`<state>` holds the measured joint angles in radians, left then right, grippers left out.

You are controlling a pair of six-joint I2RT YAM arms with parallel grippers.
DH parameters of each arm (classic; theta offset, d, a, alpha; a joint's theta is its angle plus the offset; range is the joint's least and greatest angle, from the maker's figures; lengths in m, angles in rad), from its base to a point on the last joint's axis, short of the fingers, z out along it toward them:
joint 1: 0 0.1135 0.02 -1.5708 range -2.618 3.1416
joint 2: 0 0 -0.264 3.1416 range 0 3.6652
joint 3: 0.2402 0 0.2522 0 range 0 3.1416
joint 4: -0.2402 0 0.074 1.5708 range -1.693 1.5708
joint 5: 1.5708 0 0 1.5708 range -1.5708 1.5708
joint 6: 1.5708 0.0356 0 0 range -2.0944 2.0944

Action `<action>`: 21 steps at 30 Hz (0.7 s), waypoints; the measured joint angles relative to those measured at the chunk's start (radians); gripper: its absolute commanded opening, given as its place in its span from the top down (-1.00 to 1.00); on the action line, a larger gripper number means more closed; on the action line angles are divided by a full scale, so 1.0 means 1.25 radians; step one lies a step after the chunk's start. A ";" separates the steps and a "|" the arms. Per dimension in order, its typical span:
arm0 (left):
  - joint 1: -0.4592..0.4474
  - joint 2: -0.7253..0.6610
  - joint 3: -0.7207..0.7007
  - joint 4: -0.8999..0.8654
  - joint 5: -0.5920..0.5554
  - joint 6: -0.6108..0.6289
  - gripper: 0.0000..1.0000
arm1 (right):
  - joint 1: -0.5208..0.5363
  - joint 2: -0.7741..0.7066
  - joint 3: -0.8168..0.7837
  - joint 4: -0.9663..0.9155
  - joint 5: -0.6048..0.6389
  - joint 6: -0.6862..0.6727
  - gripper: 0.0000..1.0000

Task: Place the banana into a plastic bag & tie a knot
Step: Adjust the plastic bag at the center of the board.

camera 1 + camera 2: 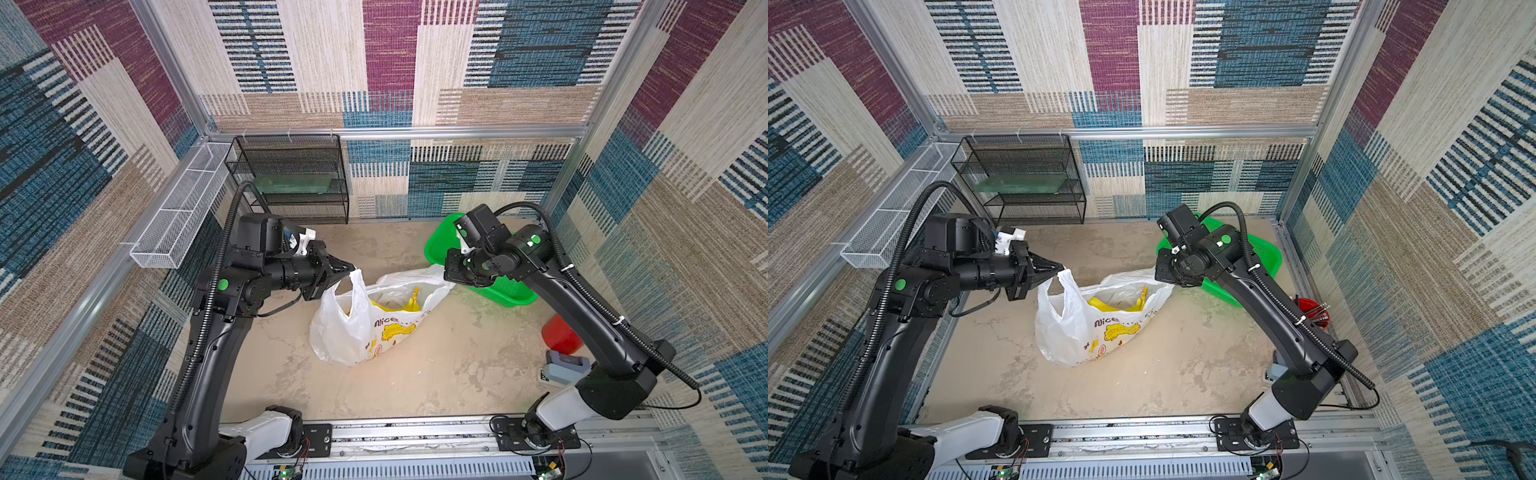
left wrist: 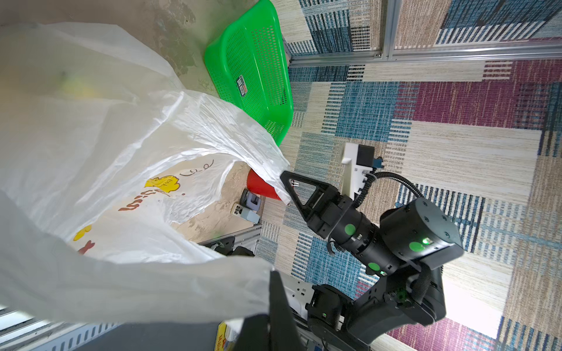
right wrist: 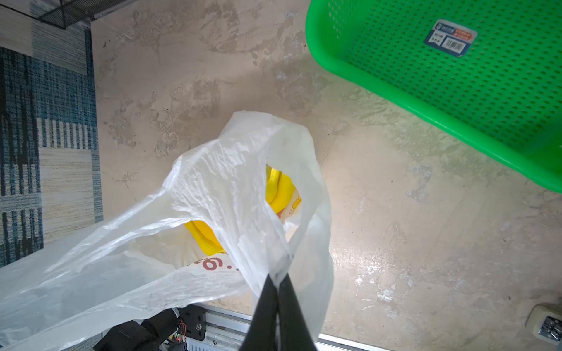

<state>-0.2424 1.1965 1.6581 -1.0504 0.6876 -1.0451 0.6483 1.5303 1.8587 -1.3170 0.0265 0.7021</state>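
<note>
Beside the basket [image 1: 511, 293], on the surface [image 1: 415, 374], bag [image 1: 357, 332] holds banana [image 1: 409, 305], left tool [image 1: 352, 271] and right tool [image 3: 279, 275] each clenched on a handle [image 3: 261, 225]; judged best: lift evenly, film taut, cross handles above the mouth.

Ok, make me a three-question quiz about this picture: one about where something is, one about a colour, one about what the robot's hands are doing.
1. Where is the banana? A) in a gripper B) inside the plastic bag C) on the wire shelf
2. What colour is the basket? A) blue B) red C) green
3. What are the left gripper and right gripper doing? A) both shut on the bag B) both open C) holding the banana
Answers: 1 B, yellow shows through the bag's open mouth; 2 C, its mesh is bright green; 3 A, each pinches white plastic.
</note>
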 measured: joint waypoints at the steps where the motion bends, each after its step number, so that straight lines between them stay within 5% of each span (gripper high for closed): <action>1: 0.000 0.000 0.000 0.000 0.000 0.000 1.00 | -0.001 -0.006 0.011 0.005 0.005 0.000 1.00; 10: 0.049 0.070 0.139 -0.023 0.016 0.031 1.00 | -0.012 -0.047 0.182 0.124 0.062 -0.023 1.00; 21: 0.105 0.132 0.236 -0.045 0.085 0.084 1.00 | 0.027 -0.113 0.184 0.231 0.179 -0.051 1.00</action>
<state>-0.1116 1.3609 1.9526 -1.1072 0.7937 -0.9398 0.6827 1.3888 2.0888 -1.0279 0.2508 0.6388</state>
